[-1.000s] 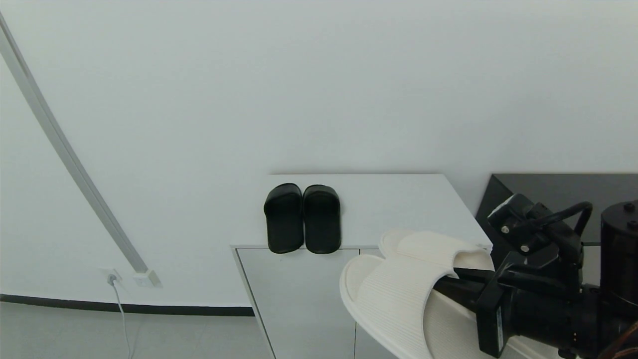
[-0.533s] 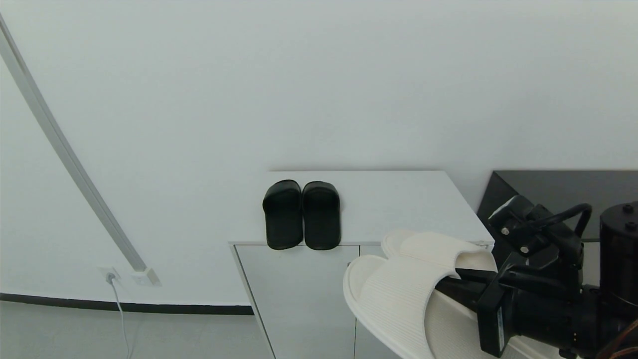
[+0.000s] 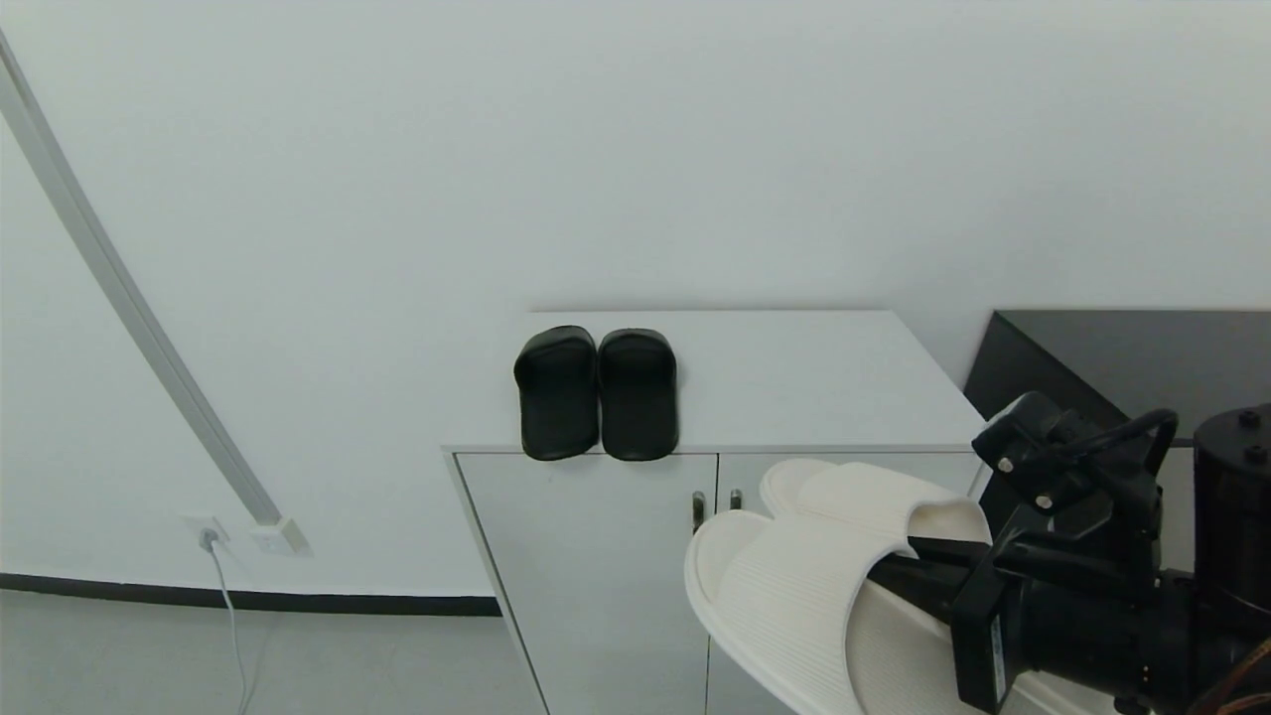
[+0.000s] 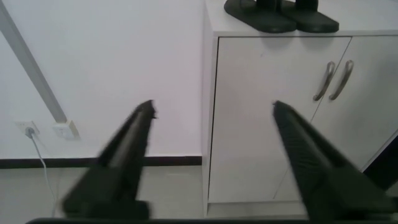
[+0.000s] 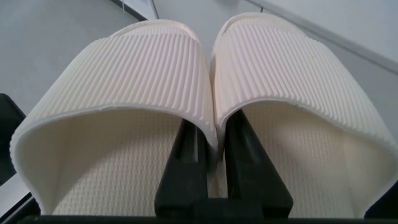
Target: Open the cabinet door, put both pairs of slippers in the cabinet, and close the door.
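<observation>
Right gripper [image 5: 214,140] is clamped on the adjoining inner sides of the white slippers [image 3: 794,586], one finger inside each, and holds the pair in the air before the cabinet [image 3: 814,377], in front of its right door. Left gripper [image 4: 212,109] hangs with fingers wide apart, facing the left door [image 4: 267,118]. Both doors are closed. The black slippers [image 3: 596,392] sit side by side on the cabinet top, at its front edge

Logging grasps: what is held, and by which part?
Right tool clamps the white slippers by their adjoining inner straps; left tool holds nothing.
</observation>
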